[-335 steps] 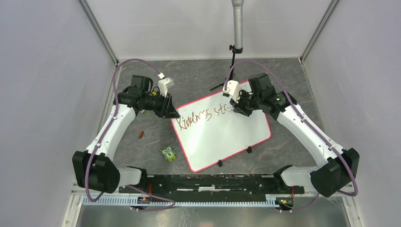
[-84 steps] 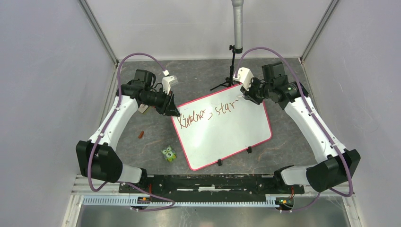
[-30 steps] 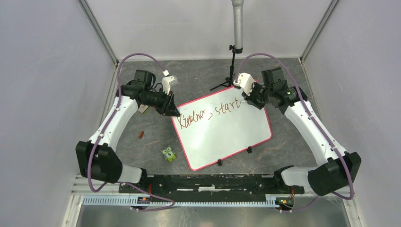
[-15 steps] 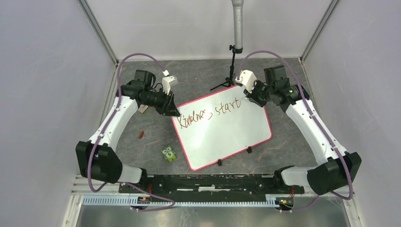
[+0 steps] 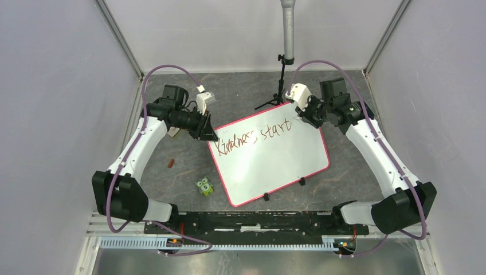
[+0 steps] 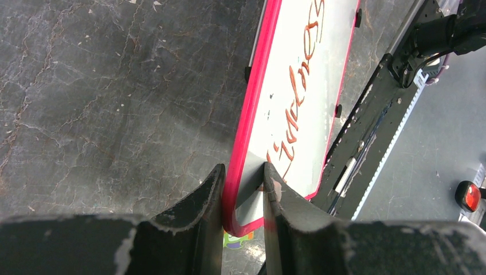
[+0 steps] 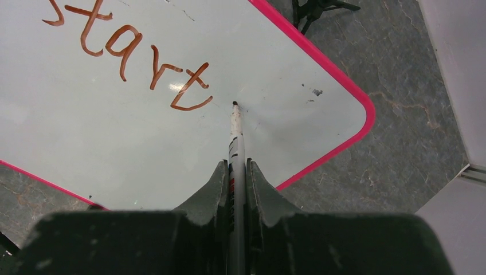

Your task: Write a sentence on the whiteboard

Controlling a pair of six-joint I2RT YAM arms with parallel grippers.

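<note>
The whiteboard (image 5: 275, 163) with its red-pink frame lies tilted on the dark table. Brownish-red script on it (image 5: 255, 137) reads "Kindness start" in one line; "start" shows in the right wrist view (image 7: 132, 57). My left gripper (image 5: 207, 135) is shut on the whiteboard's left corner, its frame (image 6: 246, 143) between the jaws. My right gripper (image 5: 304, 117) is shut on a white marker (image 7: 235, 143). The marker tip (image 7: 234, 103) stands just right of the final "t", at the board surface near the upper right corner.
A small green owl toy (image 5: 204, 185) lies left of the board's near corner. A small red-brown marker cap (image 5: 170, 163) lies further left. A black tripod stand (image 5: 279, 91) stands behind the board. Grey walls close in on both sides.
Over eleven seconds the script grew from "Kindness st" to "Kindness start". In the last second my right gripper drew back slightly toward the upper right corner. The left arm has moved only slightly.
</note>
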